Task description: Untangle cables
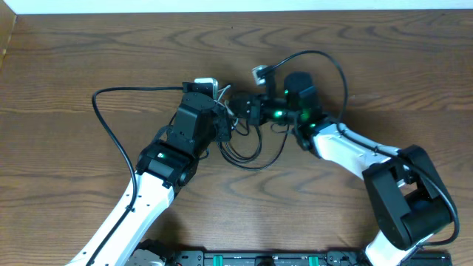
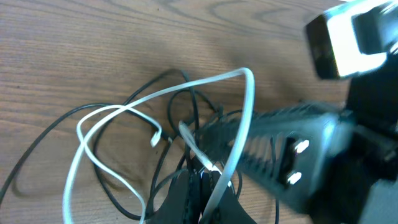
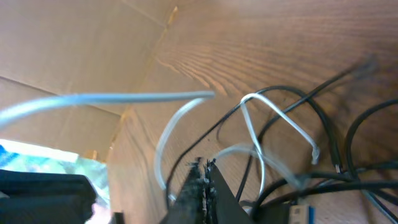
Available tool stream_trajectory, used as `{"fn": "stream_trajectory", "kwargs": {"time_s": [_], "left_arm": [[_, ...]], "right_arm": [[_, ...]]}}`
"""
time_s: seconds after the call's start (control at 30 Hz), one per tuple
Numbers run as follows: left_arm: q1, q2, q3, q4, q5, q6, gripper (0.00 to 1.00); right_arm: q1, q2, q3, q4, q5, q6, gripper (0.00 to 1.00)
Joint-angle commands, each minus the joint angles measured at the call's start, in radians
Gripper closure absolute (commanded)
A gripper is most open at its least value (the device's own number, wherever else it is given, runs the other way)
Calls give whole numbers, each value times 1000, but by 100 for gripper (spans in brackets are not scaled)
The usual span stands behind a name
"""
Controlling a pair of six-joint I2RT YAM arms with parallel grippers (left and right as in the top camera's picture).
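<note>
The cables lie tangled at mid-table: thin black cords [image 1: 255, 167] looped on the wood, with the white cord [image 1: 226, 111] among them between the two grippers. My left gripper [image 1: 228, 111] and right gripper [image 1: 251, 111] face each other almost tip to tip above the tangle. In the left wrist view the left gripper [image 2: 204, 177] is shut on the white cord [image 2: 245, 106], which arches up over black cords [image 2: 149, 84]. In the right wrist view the right gripper [image 3: 205, 165] is shut, and the white cord [image 3: 280, 118] runs into its tips, beside black cords [image 3: 292, 90].
Thick black arm wires [image 1: 336, 66] loop out at the left [image 1: 111, 92] and behind the right arm. The wooden table [image 1: 74, 52] stretches all around. A cardboard wall [image 3: 62, 50] stands at its edge. A black rail [image 1: 259, 258] runs along the front.
</note>
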State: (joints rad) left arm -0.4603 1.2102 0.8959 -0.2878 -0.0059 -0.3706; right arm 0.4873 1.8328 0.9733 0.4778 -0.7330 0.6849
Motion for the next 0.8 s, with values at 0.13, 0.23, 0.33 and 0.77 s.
{"fn": "stream_trajectory", "kwargs": {"time_s": [0.13, 0.23, 0.33, 0.77], "left_arm": [[2, -9, -4, 0, -3, -13, 92], [2, -9, -4, 0, -3, -13, 92], [2, -9, -4, 9, -3, -13, 92], [2, -10, -4, 129, -2, -39, 92]], "right_arm": [[-56, -1, 7, -30, 24, 60, 86], [-55, -1, 7, -97, 101, 48, 68], [-53, -1, 7, -196, 165, -30, 61], [-12, -1, 7, -431, 186, -224, 43]]}}
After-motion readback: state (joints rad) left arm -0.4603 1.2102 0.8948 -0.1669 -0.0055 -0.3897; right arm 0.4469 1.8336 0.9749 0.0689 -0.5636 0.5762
